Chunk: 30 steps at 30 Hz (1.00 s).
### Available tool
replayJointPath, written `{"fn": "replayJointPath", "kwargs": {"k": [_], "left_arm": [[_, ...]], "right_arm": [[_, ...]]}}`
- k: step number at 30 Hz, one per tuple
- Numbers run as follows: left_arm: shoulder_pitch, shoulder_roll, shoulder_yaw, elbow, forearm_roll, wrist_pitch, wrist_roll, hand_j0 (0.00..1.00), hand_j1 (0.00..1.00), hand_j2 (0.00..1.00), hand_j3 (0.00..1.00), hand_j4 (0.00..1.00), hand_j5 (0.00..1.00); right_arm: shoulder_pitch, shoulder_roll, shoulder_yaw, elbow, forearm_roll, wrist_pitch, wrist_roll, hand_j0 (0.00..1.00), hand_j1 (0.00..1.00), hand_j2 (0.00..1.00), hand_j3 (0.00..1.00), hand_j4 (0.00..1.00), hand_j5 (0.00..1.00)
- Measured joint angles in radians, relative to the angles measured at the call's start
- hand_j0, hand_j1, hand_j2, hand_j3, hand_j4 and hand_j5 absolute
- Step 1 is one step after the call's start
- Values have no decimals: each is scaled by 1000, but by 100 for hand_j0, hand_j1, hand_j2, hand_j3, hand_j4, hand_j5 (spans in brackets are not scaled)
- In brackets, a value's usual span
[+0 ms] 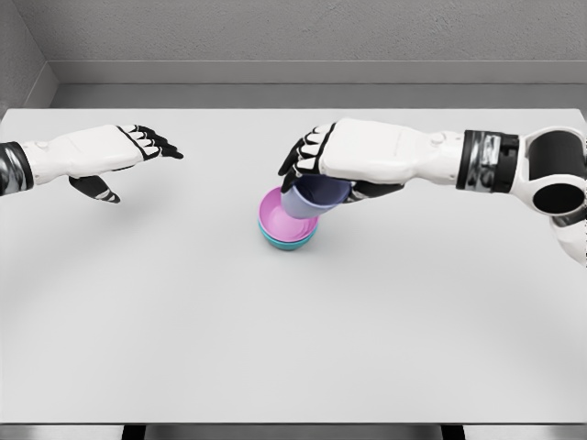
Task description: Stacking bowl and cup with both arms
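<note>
A pink bowl [275,218] sits nested inside a teal bowl [292,244] near the middle of the table. My right hand [316,170] is shut on a lavender cup [312,196], which is tilted with its base dipping into the pink bowl. The hand covers the cup's upper side. My left hand [138,151] hovers over the table's left part, far from the bowls, with its fingers stretched out and nothing in them.
The white table [293,348] reaches from just short of the grey back wall to the near edge. Nothing else stands on it besides the stacked bowls.
</note>
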Motion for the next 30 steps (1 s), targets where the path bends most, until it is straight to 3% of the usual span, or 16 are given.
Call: {"fn": "replayJointPath", "kwargs": {"k": [30], "left_arm": [[0,4,1,-1,1,0,0,100,100,100,100,100,100]], "right_arm": [[-28,80,71,112,62,17,0,69,69,69,69,69,69]]}}
